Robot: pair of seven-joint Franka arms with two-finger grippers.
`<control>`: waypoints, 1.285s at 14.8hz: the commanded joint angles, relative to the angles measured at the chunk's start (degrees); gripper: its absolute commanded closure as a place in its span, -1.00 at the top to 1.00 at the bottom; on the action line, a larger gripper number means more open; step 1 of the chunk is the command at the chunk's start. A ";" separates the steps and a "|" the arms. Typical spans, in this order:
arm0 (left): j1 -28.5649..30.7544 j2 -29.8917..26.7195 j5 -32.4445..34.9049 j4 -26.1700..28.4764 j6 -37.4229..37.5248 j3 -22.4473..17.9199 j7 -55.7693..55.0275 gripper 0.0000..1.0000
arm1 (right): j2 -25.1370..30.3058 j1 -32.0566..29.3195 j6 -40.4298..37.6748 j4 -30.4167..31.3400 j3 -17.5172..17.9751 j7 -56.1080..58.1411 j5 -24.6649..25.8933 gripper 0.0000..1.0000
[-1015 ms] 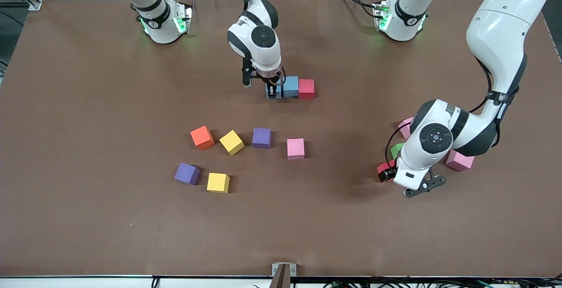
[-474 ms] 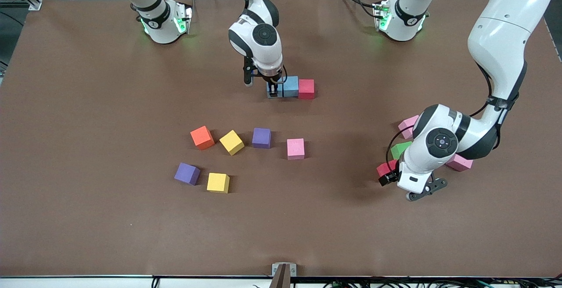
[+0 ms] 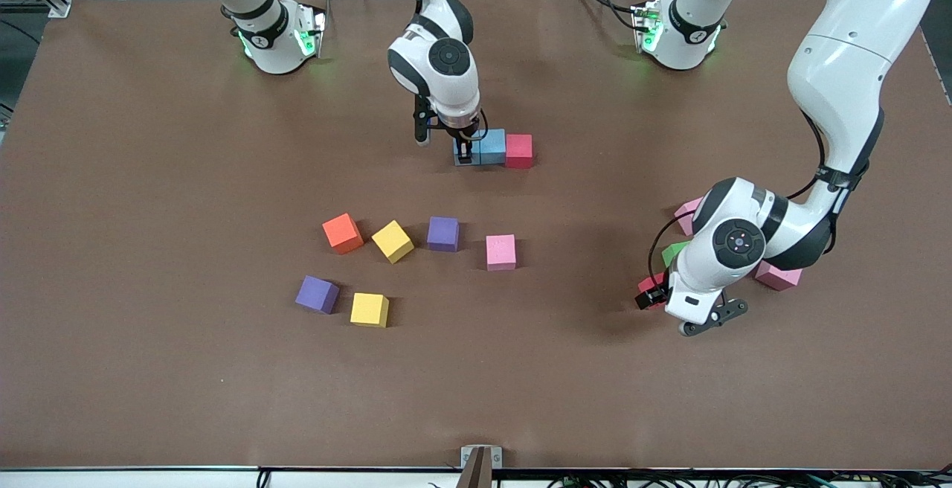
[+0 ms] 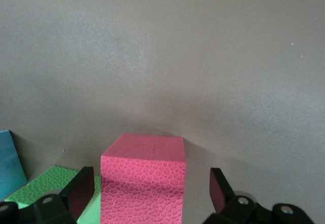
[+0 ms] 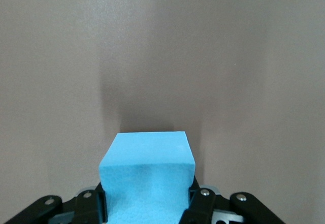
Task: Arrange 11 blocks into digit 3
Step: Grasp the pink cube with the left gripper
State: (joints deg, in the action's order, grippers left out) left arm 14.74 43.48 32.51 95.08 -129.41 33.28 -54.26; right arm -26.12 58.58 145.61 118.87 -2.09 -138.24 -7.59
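Observation:
My right gripper [image 3: 464,153] is shut on a light blue block [image 5: 147,176] and holds it low, right beside a second light blue block [image 3: 491,146] that touches a red block [image 3: 518,150]. My left gripper [image 4: 150,191] is open, its fingers [image 4: 81,191] on either side of a red block [image 4: 143,178], which also shows in the front view [image 3: 653,284]. A green block [image 3: 673,251] sits beside it. Orange [image 3: 342,233], yellow [image 3: 392,241], purple [image 3: 443,233], pink [image 3: 500,251], purple [image 3: 317,294] and yellow [image 3: 370,309] blocks lie loose mid-table.
Two more pink blocks [image 3: 687,213] [image 3: 779,277] lie partly hidden by the left arm. A blue edge [image 4: 10,164] shows beside the green block [image 4: 51,186] in the left wrist view. A small metal bracket [image 3: 480,458] sits at the table's near edge.
The left hand has shifted slightly over the red block, covering more of it and the green block. The right gripper has closed in on the second light blue block with its block.

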 commanded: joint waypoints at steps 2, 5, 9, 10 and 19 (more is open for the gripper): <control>0.29 -0.24 -0.52 0.98 -0.23 0.12 0.47 0.94 | -0.60 1.01 0.99 -0.04 -0.63 -1.33 -0.41 -0.99; 0.29 -0.15 -0.52 1.07 -0.23 0.12 0.47 0.81 | -0.60 1.01 0.99 0.13 -0.63 -1.33 -0.32 -0.99; 0.20 -0.06 -0.52 1.59 -0.23 0.12 0.56 0.39 | -0.60 1.63 0.99 0.31 -0.63 -1.33 -0.32 -0.99; 0.20 0.11 -0.52 1.77 -0.23 0.12 0.47 0.26 | -0.60 1.63 0.99 0.31 -0.63 -1.33 -0.32 -0.99; 0.02 -0.68 -0.87 -1.74 4.15 0.55 -0.50 -0.23 | -0.95 1.54 1.17 0.31 -0.72 -1.33 -0.23 -0.99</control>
State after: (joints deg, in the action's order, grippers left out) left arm 14.84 43.63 32.51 94.86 -128.35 33.41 -54.37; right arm -26.57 59.15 145.78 119.01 -2.11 -138.32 -7.59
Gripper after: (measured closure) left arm 0.405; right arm 0.454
